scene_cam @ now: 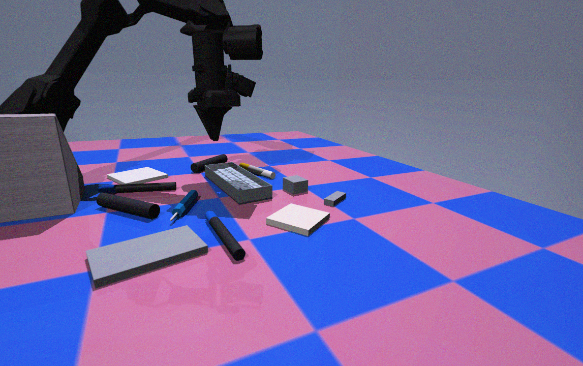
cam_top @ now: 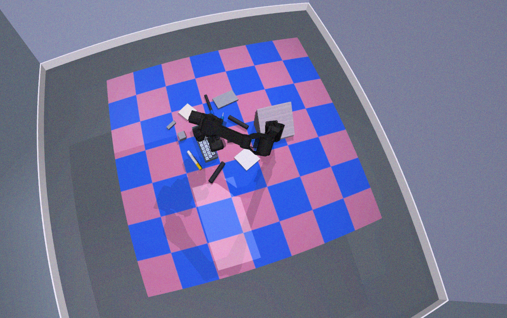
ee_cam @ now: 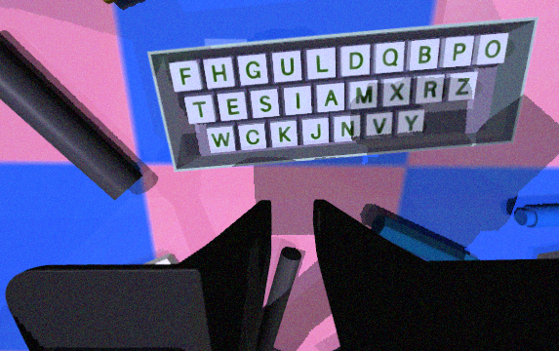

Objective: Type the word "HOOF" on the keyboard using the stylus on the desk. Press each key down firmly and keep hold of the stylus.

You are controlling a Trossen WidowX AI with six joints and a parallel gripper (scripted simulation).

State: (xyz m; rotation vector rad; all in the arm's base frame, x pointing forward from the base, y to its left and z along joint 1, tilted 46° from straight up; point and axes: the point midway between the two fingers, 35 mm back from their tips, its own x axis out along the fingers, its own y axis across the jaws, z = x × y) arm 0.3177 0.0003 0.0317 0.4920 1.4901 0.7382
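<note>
The keyboard [cam_top: 207, 152] [scene_cam: 256, 195] [ee_cam: 269, 100] is a grey tray of white keys with green letters. In the wrist view the H key [ee_cam: 219, 73] and F key [ee_cam: 184, 76] are at the top left, the O key [ee_cam: 493, 49] at the top right. The blue stylus [scene_cam: 186, 203] [ee_cam: 418, 242] with a pale metal tip lies beside the keyboard, partly hidden by the right finger in the wrist view. My gripper [scene_cam: 214, 139] [ee_cam: 292, 211] is partly open and empty, high above the mat. A black pen [ee_cam: 286, 278] shows far below, between the fingers.
A thick black cylinder [cam_top: 216, 172] [scene_cam: 209, 162] [ee_cam: 55, 112] and a yellow-white marker [cam_top: 194, 160] [scene_cam: 256, 170] lie near the keyboard. A grey cube [cam_top: 181, 136] [scene_cam: 295, 185], another thick cylinder [cam_top: 238, 121] [scene_cam: 127, 204], a blue-ended pen [scene_cam: 226, 236] and a large wedge block [cam_top: 279, 114] [scene_cam: 11, 168] are around.
</note>
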